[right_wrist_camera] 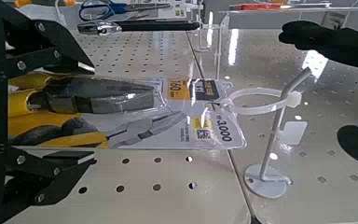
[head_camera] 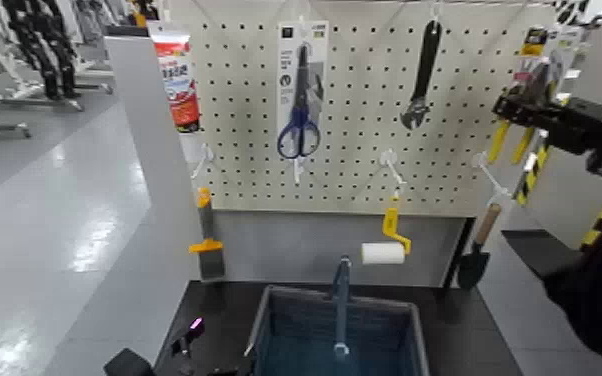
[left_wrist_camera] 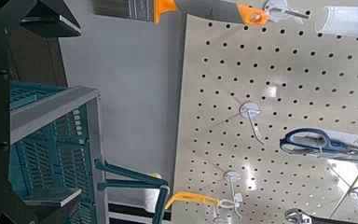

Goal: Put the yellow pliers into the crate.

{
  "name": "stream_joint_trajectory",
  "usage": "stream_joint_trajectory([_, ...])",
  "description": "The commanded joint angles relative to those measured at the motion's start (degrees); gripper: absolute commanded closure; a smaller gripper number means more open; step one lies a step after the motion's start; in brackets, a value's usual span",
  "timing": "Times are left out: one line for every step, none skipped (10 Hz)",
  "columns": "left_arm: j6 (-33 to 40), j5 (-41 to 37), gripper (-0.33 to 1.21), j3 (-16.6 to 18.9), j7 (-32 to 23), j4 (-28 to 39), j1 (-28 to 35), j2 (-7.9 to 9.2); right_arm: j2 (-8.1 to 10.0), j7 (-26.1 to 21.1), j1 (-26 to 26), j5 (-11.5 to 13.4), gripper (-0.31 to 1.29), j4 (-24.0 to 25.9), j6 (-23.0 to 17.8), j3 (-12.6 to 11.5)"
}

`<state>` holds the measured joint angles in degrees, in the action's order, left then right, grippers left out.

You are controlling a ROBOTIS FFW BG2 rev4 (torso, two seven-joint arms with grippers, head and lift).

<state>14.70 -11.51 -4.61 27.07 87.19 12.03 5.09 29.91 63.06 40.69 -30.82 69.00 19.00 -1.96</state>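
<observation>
"Grey floor (head_camera: pixel 65 240) beyond, then that big pegboard (head_camera: pixel 355 110) — where's the crate (head_camera: pixel 420 335) from the claw?"

"Well below it, over to the robot's left. The left gripper (left_wrist_camera: pixel 70 110) waits low on that side, spread with nothing in it."

"And the working claw?"

"The right gripper (right_wrist_camera: pixel 91 112), up at the board's right side. It's spread around the yellow pliers (right_wrist_camera: pixel 93 95), one finger on each side, close to the packet's edges. Whether they're pressing yet, I can't tell."

"So the pliers are between its fingers?"

"Yes, on their card (right_wrist_camera: pixel 200 135), handles toward the claw's base, heads pointing away. The card's loop (right_wrist_camera: pixel 256 101) is around the hook (right_wrist_camera: pixel 278 126), just ahead of the claw."

"Heavy, would you say?"

"For their size, I'd guess: stiff metal, the weight sitting in the heads and handles. The card should be light and bendy, the clear plastic over the heads slippery. I'd squeeze across the solid handles (right_wrist_camera: pixel 23 112) — pinch only card and it may fold or twist."

"And the loop?"

"Soft, probably, but it could snag. Ease it along the hook until it's free, then carry it down."
</observation>
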Motion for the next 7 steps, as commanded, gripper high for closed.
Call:
stream_joint_trajectory([0.1, 0.0, 0.1, 0.0, 0.0, 0.1, 0.0, 0.0, -0.03, -0.5, 0.6, 1.9, 1.1, 0.0, -0.3, 0.6])
stream_joint_trajectory([0.1, 0.0, 0.1, 0.0, 0.0, 0.1, 0.0, 0.09, -0.03, -0.6, 0.7, 1.8, 1.1, 0.0, -0.5, 0.6])
stream_joint_trajectory([0.1, 0.0, 0.1, 0.0, 0.0, 0.1, -0.1, 0.0, 0.06, -0.5, 0.7, 1.8, 1.1, 0.0, -0.5, 0.6])
stream_joint_trajectory([0.1, 0.0, 0.1, 0.0, 0.0, 0.1, -0.1, 0.09, 0.06, -0.5, 0.8, 1.8, 1.1, -0.1, -0.5, 0.6])
stream_joint_trajectory([0.1, 0.0, 0.1, 0.0, 0.0, 0.1, -0.1, 0.09, 0.06, -0.5, 0.8, 1.9, 1.1, -0.1, -0.5, 0.6])
stream_joint_trajectory([0.1, 0.0, 0.1, 0.0, 0.0, 0.1, -0.1, 0.09, 0.15, -0.4, 0.9, 1.9, 1.1, -0.1, -0.6, 0.7])
stream_joint_trajectory([0.1, 0.0, 0.1, 0.0, 0.0, 0.1, -0.1, 0.09, 0.15, -0.4, 1.0, 2.0, 1.1, -0.1, -0.7, 0.7])
